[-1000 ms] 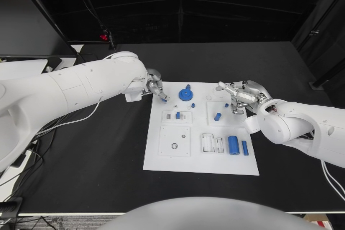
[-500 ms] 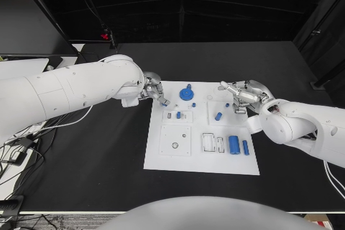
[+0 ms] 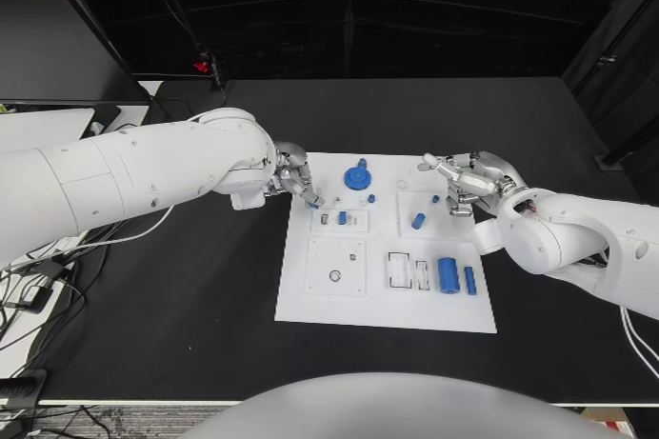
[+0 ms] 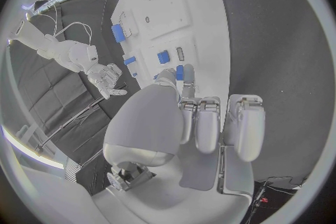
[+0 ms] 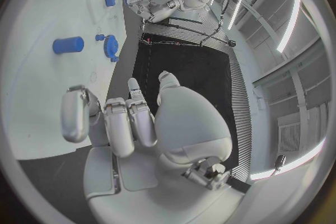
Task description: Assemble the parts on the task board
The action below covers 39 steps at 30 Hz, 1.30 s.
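The white task board (image 3: 313, 301) lies mid-table. On it are a blue gear (image 3: 357, 180), small blue pegs (image 3: 341, 218), a short blue piece (image 3: 416, 221), a blue cylinder (image 3: 445, 272) and a blue bar (image 3: 469, 281). My left hand (image 3: 294, 175) hovers at the board's far left edge, pinching a small blue part (image 4: 179, 72) between thumb and a fingertip. Beyond its fingertips the left wrist view shows another peg (image 4: 163, 57). My right hand (image 3: 469, 184) hangs over the board's far right edge, fingers loosely bent, nothing in them. The gear (image 5: 111, 47) and a blue piece (image 5: 68, 45) lie ahead of it.
Black tabletop surrounds the board on every side. Cables trail off the table's left edge (image 3: 83, 244). White recessed plates (image 3: 336, 270) and slots (image 3: 398, 272) sit in the board's near half.
My left hand has slid a little toward me along the board's left edge, keeping its pinch. The right hand has hardly moved.
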Tool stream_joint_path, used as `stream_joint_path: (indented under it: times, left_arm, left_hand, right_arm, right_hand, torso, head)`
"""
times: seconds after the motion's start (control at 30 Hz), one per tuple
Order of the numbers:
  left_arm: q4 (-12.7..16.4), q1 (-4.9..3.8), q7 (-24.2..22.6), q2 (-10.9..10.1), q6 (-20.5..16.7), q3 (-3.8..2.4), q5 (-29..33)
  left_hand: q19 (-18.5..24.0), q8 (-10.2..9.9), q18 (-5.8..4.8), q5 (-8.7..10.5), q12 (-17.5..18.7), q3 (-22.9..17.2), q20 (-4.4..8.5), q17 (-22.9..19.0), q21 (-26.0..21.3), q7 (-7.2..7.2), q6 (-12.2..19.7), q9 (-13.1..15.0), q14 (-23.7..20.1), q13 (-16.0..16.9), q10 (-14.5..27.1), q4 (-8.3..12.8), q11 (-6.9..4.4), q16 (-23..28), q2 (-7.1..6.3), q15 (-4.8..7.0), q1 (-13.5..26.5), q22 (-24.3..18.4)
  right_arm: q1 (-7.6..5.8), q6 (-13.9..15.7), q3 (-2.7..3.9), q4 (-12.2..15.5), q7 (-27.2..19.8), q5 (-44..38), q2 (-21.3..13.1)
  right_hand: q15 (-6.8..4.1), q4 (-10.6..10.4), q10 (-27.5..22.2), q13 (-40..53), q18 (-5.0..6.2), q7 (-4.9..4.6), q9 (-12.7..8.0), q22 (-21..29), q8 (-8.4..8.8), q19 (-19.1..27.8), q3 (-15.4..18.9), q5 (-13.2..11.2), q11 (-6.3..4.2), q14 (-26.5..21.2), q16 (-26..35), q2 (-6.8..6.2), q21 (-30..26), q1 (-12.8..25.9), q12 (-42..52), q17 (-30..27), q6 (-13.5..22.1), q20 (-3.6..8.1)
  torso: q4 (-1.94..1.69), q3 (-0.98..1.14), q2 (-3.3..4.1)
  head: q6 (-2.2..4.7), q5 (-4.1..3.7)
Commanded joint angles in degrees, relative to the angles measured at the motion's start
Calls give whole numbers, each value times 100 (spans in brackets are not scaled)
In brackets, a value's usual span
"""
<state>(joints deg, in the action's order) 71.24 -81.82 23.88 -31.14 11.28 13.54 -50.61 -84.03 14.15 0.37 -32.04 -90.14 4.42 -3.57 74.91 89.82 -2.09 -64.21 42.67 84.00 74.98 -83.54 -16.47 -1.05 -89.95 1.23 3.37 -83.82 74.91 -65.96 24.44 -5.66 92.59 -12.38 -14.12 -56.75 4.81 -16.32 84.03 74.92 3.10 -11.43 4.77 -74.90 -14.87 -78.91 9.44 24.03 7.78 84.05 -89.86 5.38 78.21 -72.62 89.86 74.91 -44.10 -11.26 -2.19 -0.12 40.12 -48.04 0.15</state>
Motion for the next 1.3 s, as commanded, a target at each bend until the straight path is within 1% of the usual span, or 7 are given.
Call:
stream_joint_path:
  times: [0.03, 0.1, 0.27, 0.43, 0.57, 0.83, 1.3]
  left_arm:
    - [101, 5, 368, -20, -176, -4, 46]
    - [160, 12, 414, -33, -229, -4, 46]
    - [250, 27, 476, -36, -305, -3, 46]
    - [297, 48, 496, -24, -299, -3, 45]
    - [296, 73, 470, 5, -269, -3, 45]
    - [279, 112, 446, 74, -231, -3, 43]
    - [195, 153, 392, 170, -102, -3, 42]
  left_hand:
    - [-597, 38, -37, -29, 14, -50, 42, 1509, 18, 64, -113, 5, 600, 1502, -646, 6, -63, -5, 518, 58, -537, 1509]
    - [-597, 38, -37, -27, 14, -56, 42, 1509, 18, 63, -114, 6, 600, 1502, -646, 3, -63, -5, 521, 58, -536, 1509]
    - [-597, 37, -37, -22, 14, -66, 42, 1509, 18, 63, -114, 6, 600, 1502, -646, 1, -63, -5, 524, 58, -536, 1509]
    - [-597, 32, -37, -9, 14, -83, 40, 1509, 18, 62, -107, 5, 600, 1502, -646, -1, -61, -5, 523, 59, -535, 1509]
    - [-597, 17, -37, 4, 14, -106, 41, 1509, 18, 52, -81, 1, 600, 1502, -646, -7, -54, -5, 504, 56, -520, 1509]
    - [-597, 16, -37, 16, 14, -148, 41, 1509, 18, 50, -78, 3, 600, 1502, -646, -7, -51, -5, 514, 53, -521, 1509]
    - [-597, 19, -37, 47, 14, -182, 38, 1509, 18, 48, -76, 9, 600, 1502, -646, -6, -49, -5, 514, 52, -520, 1509]
  right_arm:
    - [-7, 15, 2, 20, -41, -10, -7]
    - [-7, 14, 2, 21, -42, -10, -8]
    - [-7, 14, 2, 20, -44, -10, -10]
    - [-6, 11, 2, 20, -45, -10, -9]
    - [-6, 4, 2, 17, -54, -10, -6]
    - [-5, -4, 2, 16, -60, -9, 11]
    - [-4, -20, 2, 36, -66, -9, 8]
  right_hand:
    - [21, -8, 597, 1508, 58, -91, 8, -1019, -21, 34, 32, 30, 51, 595, -14, 5, -39, -39, 14, 1509, 48, 4]
    - [21, -8, 597, 1508, 58, -91, 8, -1019, -21, 34, 32, 30, 51, 595, -14, 5, -39, -39, 14, 1509, 48, 4]
    - [21, -8, 597, 1508, 58, -91, 8, -1019, -21, 34, 32, 30, 51, 595, -14, 5, -39, -39, 14, 1509, 48, 4]
    - [21, -9, 597, 1508, 58, -91, 9, -1019, -28, 34, 36, 37, 51, 595, -14, 6, -39, -39, 14, 1509, 53, 4]
    - [21, -9, 597, 1508, 58, -91, 9, -1019, -29, 34, 37, 38, 51, 595, -14, 6, -39, -39, 14, 1509, 53, 4]
    - [21, -9, 597, 1508, 58, -91, 9, -1019, -30, 34, 37, 38, 51, 595, -14, 6, -39, -38, 14, 1509, 53, 4]
    - [21, -9, 597, 1508, 58, -91, 9, -1019, -30, 34, 37, 38, 51, 595, -14, 6, -39, -38, 14, 1509, 53, 4]
  torso:
    - [-7, 3, 1]
    - [1, 0, -3]
    - [-4, -3, 0]
    - [3, -3, -1]
    - [-3, 0, -2]
    - [4, -3, -1]
    - [4, 0, -1]
  head:
    - [-14, -21]
    - [-23, -16]
    - [-34, -26]
    - [-39, -18]
    - [-45, -23]
    - [-49, -23]
    - [-91, -34]
